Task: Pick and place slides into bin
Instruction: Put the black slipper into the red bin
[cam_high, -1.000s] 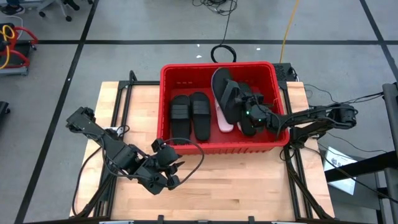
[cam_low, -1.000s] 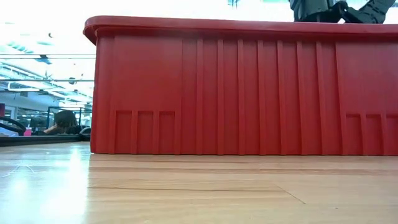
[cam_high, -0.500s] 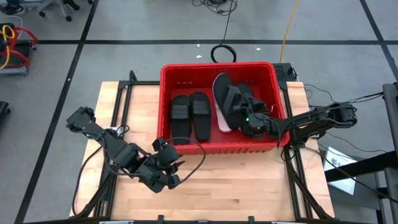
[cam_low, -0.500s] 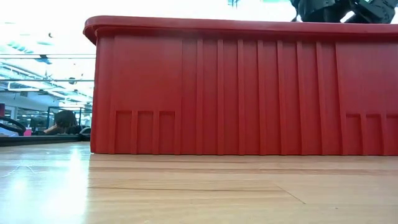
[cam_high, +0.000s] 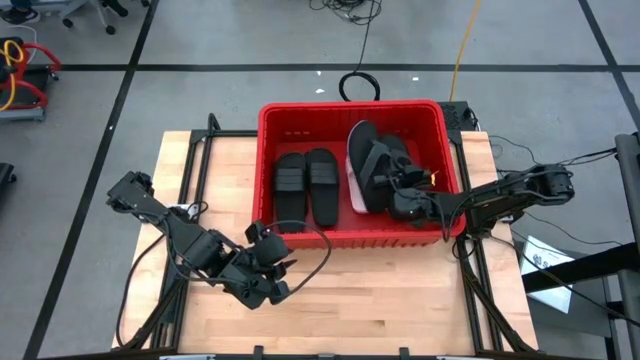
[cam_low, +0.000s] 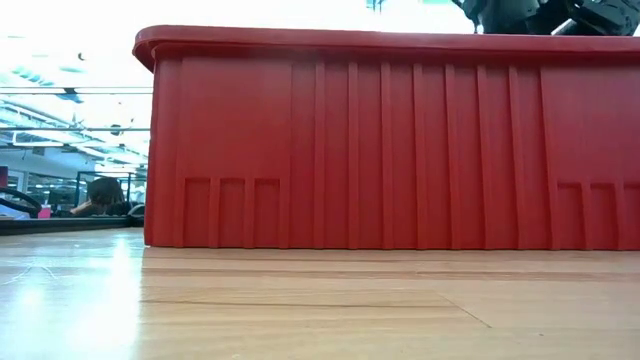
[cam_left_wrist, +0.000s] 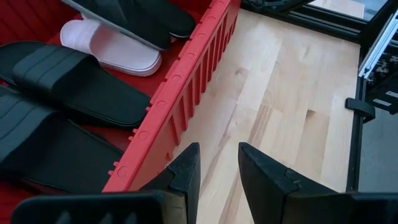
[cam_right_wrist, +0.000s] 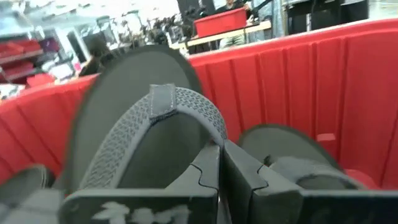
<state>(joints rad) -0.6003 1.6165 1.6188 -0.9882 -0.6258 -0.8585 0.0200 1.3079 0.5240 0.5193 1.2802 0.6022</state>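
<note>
Red plastic bin (cam_high: 268, 125) sits at the far middle of the wooden table (cam_high: 190, 180), and two black wide-strap slides (cam_high: 307, 185) lie side by side flat on its floor at the left. To their right a pale pink slide (cam_left_wrist: 109, 45) lies on the floor, partly under a black thong flip-flop (cam_right_wrist: 134, 134) tilted up at the bin's right side; another black sandal (cam_right_wrist: 283, 149) lies beside it. Right gripper (cam_high: 400, 195) is down inside the bin's right half, its fingers clenched on the strap of that flip-flop. Left gripper (cam_left_wrist: 214, 168) waits over the table near the bin's near left corner, its fingers parted with nothing between them
</note>
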